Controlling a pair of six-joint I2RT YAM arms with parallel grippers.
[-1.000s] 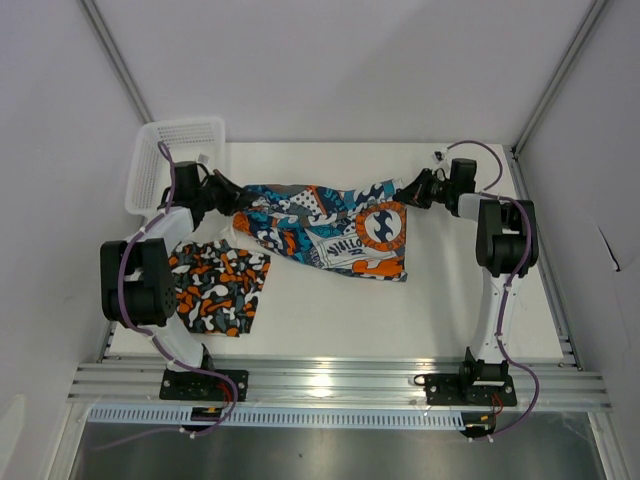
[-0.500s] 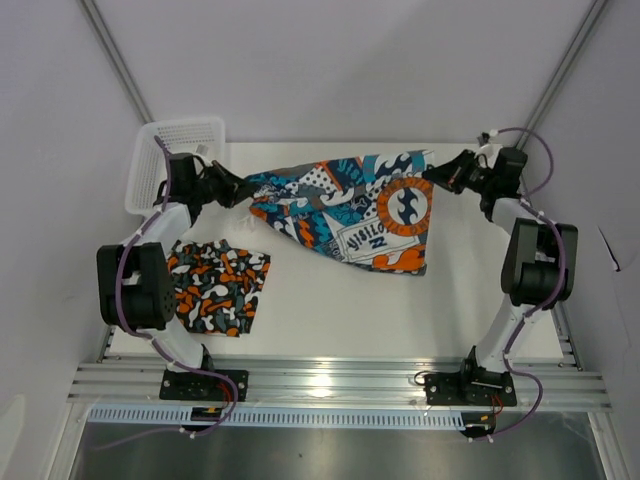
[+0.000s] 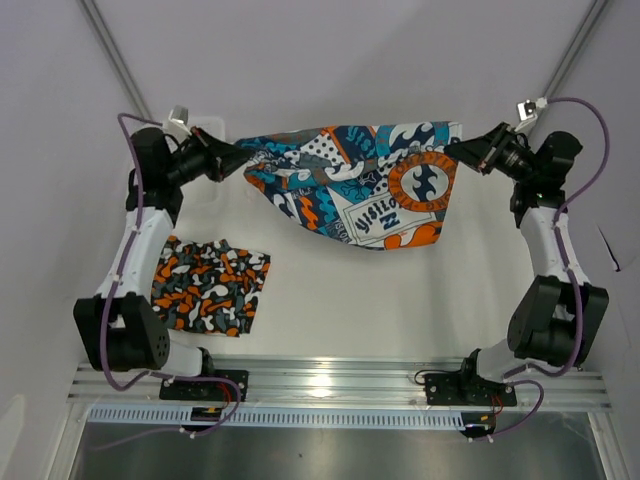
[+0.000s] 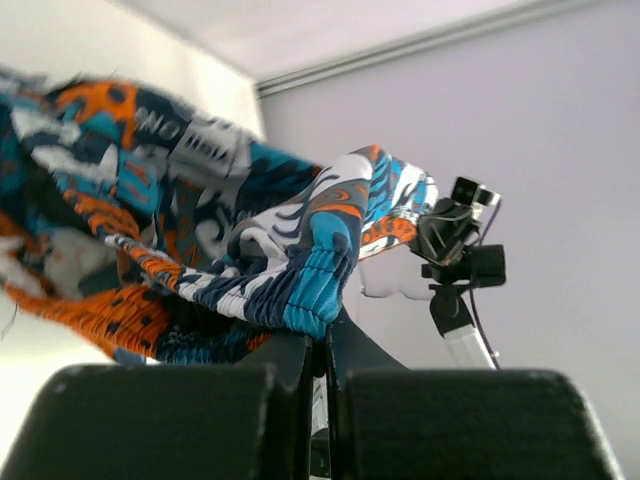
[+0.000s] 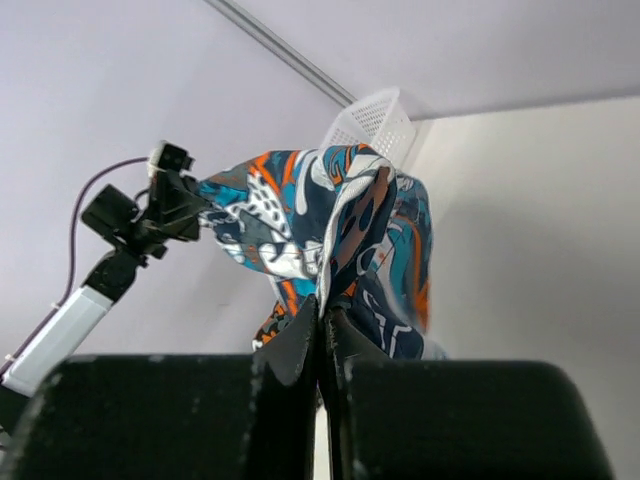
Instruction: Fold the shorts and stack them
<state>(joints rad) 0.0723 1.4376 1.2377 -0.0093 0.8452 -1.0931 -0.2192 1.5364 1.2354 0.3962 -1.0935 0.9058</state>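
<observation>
Teal-blue, orange, white and dark grey fabric hangs stretched in the top view: the graphic shorts (image 3: 355, 185) are held up over the far part of the table (image 3: 400, 300), clear of its surface. The left gripper (image 3: 222, 160) is clamped on one end and the right gripper (image 3: 468, 152) on the other. The upper edge runs almost taut between them, and the cloth sags below into a rumpled fold with a round orange emblem near the right end. The camouflage shorts (image 3: 210, 285) lie folded flat on the near left of the table, well apart from the raised pair.

From the left wrist, the left gripper (image 4: 325, 350) has its jaws pressed together on a gathered, ribbed edge of the graphic shorts (image 4: 250, 240), which bunch up and away toward the far arm.

From the right wrist, the right gripper (image 5: 320, 330) pinches the graphic shorts (image 5: 335, 225) tight; the cloth rises in vertical folds, with the white mesh basket (image 5: 375, 120) behind.
</observation>
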